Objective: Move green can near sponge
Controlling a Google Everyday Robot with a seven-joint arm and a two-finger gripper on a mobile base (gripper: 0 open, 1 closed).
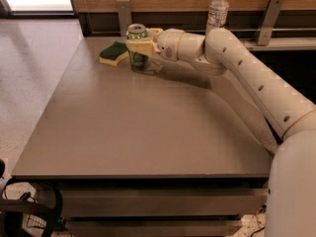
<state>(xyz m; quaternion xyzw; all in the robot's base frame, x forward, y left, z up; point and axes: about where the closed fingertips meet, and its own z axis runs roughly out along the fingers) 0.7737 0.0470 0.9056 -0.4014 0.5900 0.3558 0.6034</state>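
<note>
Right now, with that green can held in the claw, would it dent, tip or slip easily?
The green can looks like thin metal, so a hard squeeze from the gripper, closed around its upper half, could probably dent it. It is upright and taller than wide, so a push near the top might tip it and let it roll.
</note>
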